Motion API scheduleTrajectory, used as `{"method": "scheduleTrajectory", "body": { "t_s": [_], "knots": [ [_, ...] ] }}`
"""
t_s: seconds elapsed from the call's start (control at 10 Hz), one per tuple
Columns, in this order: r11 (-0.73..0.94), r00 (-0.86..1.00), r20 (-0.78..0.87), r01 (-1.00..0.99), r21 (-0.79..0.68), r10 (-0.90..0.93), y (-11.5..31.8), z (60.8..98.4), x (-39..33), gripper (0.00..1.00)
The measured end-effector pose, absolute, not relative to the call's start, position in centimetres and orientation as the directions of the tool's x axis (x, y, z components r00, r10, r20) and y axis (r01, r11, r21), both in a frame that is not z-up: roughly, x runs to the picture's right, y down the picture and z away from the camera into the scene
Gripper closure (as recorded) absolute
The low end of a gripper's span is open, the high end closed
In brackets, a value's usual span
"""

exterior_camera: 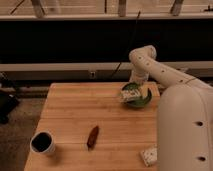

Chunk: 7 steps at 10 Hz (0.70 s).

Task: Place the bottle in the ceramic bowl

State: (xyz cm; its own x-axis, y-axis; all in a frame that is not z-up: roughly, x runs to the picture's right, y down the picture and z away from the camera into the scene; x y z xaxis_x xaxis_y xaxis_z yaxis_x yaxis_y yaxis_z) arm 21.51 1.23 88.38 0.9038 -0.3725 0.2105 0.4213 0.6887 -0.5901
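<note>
My gripper (134, 87) is over the dark-green ceramic bowl (146, 100), far right of the wooden table (75, 107). Pale labelled bottle (130, 95) is at the bowl's left rim, sticking out over it. Grip state: can't tell.

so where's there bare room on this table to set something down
Widest bare patch: far-left of the table, between the far edge and the black cup, left of the green bowl. Also the middle, between that bowl and the brown object. Crowded on the right: gripper at the bowl, white packet.
</note>
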Motion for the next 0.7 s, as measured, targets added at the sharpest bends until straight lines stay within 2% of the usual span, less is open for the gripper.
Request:
{"method": "scheduleTrajectory", "body": {
  "t_s": [0.1, 0.2, 0.4, 0.7],
  "knots": [
    [0.690, 0.903, 0.209, 0.423, -0.588, -0.375, 1.06, 88.46, 21.37, 0.33],
    [0.692, 0.902, 0.214, 0.425, -0.584, -0.375, 0.88, 88.56, 21.12, 0.34],
    [0.690, 0.902, 0.217, 0.425, -0.586, -0.372, 0.95, 88.45, 21.31, 0.22],
    [0.687, 0.902, 0.220, 0.426, -0.589, -0.371, 1.06, 88.39, 21.24, 0.20]
  ]
}}
